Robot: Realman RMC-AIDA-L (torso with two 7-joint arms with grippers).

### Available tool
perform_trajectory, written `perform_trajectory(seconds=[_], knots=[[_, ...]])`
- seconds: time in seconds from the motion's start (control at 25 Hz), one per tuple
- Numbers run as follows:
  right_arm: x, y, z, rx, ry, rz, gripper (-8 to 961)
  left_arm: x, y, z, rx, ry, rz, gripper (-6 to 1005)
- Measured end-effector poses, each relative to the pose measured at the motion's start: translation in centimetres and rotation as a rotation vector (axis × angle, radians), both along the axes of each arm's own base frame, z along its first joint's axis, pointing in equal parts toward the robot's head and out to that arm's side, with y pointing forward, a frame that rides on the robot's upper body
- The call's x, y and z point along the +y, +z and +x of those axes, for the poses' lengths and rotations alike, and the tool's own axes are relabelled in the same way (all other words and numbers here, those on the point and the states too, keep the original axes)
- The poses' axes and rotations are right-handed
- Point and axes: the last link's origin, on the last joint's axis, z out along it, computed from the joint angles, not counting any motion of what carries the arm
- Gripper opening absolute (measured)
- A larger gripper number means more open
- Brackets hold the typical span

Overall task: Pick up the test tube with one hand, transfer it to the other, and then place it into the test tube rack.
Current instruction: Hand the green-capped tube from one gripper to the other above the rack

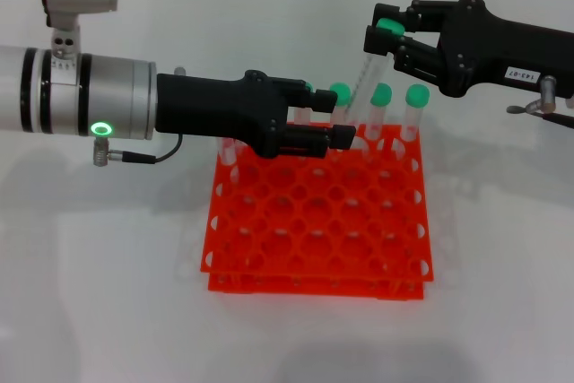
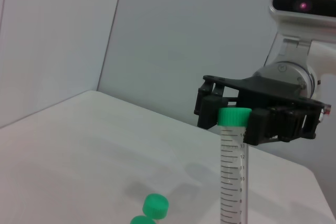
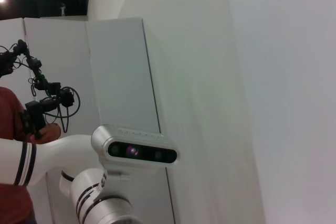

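Above the far edge of the test tube rack (image 1: 318, 221), the test tube (image 1: 369, 73) is clamped by only the right gripper (image 1: 387, 42); the left gripper is opening.

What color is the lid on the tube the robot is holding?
Green; the test tube's cap shows best in the left wrist view.
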Motion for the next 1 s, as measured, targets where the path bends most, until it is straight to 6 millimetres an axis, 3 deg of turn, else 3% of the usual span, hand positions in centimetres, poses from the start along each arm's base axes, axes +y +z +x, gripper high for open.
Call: perform_trajectory(seconds=[0.24,0.48,0.72,1.0], knots=[[0.0,0.0,0.2,0.001,-0.010,0.003,279,0.0,1.5,-0.1,0.007,0.013,0.014,741],[0.0,0.2,0.5,0.001,-0.017,0.010,279,-0.2,4.2,-0.3,0.013,0.038,0.050,890],[-0.1,0.2,0.6,0.000,-0.020,0.015,278,-1.3,8.7,-1.4,-0.019,0.110,0.057,887],[-0.2,0.3,0.8,0.019,-0.019,0.035,278,-3.6,11.3,-4.2,0.071,0.183,0.060,885]])
